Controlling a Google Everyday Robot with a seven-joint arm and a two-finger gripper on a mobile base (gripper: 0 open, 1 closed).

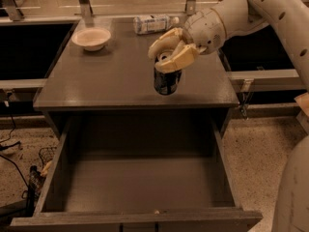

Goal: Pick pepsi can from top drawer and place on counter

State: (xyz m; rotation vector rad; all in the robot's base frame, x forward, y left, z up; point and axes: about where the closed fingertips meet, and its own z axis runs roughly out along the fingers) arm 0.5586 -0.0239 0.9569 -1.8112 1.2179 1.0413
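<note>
Pepsi can (167, 82) is being held upright just above the counter (116, 76), in the right-front area, a little back from the front edge. The base looks to be just clear of the counter surface, with a small gap under it.

Gripper (163, 60) is being positioned at the can's top, reaching in from the right and from above. Jaws are being pressed onto the can's upper part. One cream finger (166, 40) is wrapped round the far-left side and the other is on the near-right side. A bit of the silver top is being seen between them. The dark can body below the jaws is being left uncovered.

Arm (270, 13) is being extended in from the upper right corner, crossing above the counter's right edge.

Top drawer (140, 185) is being shown pulled well out beneath the counter front, with grey floor and walls in view. A small pale speck is being seen at the front inner edge; it is too small to identify.

White bowl (91, 36) is resting upright at the counter's rear left. Clear plastic bottle (153, 23) with a white label is lying on its side at the rear centre, behind the gripper and apart from the can.

Speckled floor (260, 149) is being seen to the right of the drawer, and cables (9, 144) to the left.
</note>
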